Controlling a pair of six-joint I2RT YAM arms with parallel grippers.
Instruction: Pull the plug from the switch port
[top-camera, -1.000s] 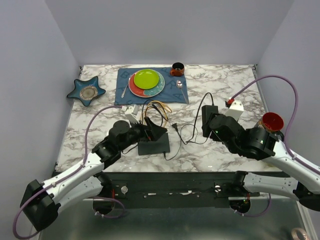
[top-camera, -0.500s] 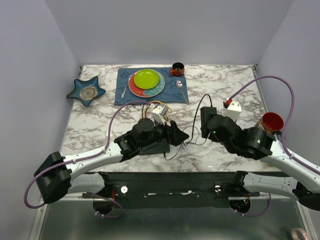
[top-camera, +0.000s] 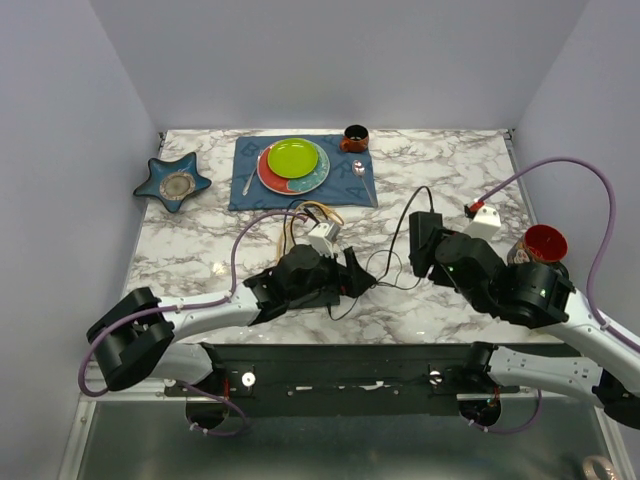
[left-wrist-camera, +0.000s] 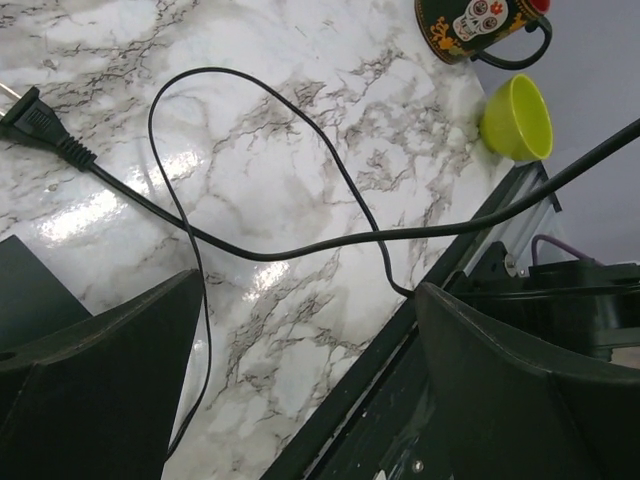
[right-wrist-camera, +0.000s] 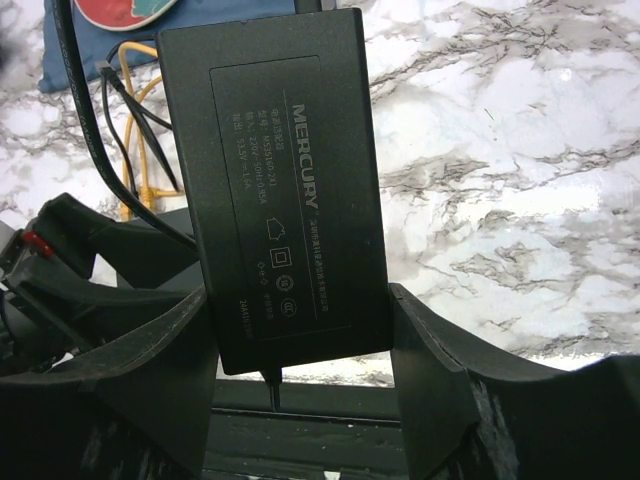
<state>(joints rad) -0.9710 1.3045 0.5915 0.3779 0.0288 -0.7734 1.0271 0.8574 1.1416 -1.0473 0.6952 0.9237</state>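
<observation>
The switch (top-camera: 322, 297) is a flat black box near the table's front, mostly covered by my left arm. Any plug in its port is hidden. My left gripper (top-camera: 358, 272) (left-wrist-camera: 310, 285) hangs open just right of the switch, over bare marble and a looping black cord (left-wrist-camera: 250, 130), holding nothing. A two-pronged mains plug (left-wrist-camera: 30, 115) lies loose on the marble. My right gripper (top-camera: 425, 252) (right-wrist-camera: 300, 292) is shut on the black power brick (right-wrist-camera: 280, 170) (top-camera: 420, 228), both fingers against its sides. Yellow cables (right-wrist-camera: 140, 150) (top-camera: 318, 212) run behind the switch.
A blue mat (top-camera: 362, 185) with a green plate (top-camera: 292, 157) and a brown cup (top-camera: 354, 137) lies at the back. A star dish (top-camera: 173, 182) sits back left. A skull mug (left-wrist-camera: 470, 25) (top-camera: 544, 243) and a green cup (left-wrist-camera: 517, 117) stand at the right. The table's front rail (left-wrist-camera: 400, 350) is close.
My left arm has swung right across the switch, carrying its open gripper from over the box to its right side. The right gripper has shifted slightly right with the brick.
</observation>
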